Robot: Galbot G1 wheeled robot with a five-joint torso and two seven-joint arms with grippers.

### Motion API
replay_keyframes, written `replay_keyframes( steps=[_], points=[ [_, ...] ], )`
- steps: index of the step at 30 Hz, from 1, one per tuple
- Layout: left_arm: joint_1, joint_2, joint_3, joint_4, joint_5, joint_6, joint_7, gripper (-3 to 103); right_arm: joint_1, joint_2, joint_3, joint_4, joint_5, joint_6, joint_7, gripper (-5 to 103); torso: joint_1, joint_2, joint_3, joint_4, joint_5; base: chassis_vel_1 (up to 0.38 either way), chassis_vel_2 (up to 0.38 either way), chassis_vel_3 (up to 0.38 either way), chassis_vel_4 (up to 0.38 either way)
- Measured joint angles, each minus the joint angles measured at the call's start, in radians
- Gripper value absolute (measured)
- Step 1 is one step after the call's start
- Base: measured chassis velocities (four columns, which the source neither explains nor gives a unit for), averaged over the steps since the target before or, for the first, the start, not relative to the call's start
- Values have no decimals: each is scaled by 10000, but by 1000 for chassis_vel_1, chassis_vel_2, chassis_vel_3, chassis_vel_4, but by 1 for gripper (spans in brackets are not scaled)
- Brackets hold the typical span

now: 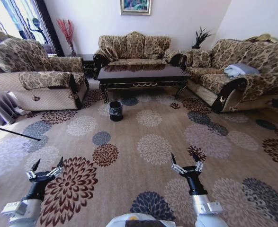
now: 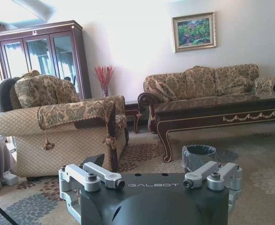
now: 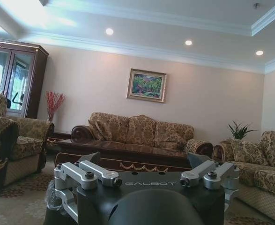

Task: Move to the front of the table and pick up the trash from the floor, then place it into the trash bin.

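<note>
Both grippers, left [image 1: 46, 169] and right [image 1: 186, 165], hang low with fingers spread, holding nothing; the trash bin [image 1: 115, 110] stands well ahead before the table [image 1: 141, 75]; no trash discernible on the carpet, presumably light and crushable, best pinched mid-body.

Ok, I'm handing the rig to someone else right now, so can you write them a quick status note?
Left gripper: open, empty, held low over the carpet on the robot's left.
Right gripper: open, empty, low on the right.
Table: across the room, in front of the far sofa.
Trash bin: on the carpet near the table's front left leg.
Trash: too small to make out on the patterned carpet from here.
Done: nothing picked up.
Left: drive to the table front, find the trash, pick it up, put it in the bin.
</note>
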Motion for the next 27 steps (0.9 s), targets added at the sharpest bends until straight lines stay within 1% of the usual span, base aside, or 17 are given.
replay_keyframes(
  steps=[15,27],
  points=[
    [0,0,0,0,0,0,0,100,0,0,0,0,0,0,0,100,228,588,358,0,0,0,0,0,0],
    [0,0,0,0,0,0,0,100,0,0,0,0,0,0,0,100,453,1107,651,0,0,0,0,0,0]
  ],
)
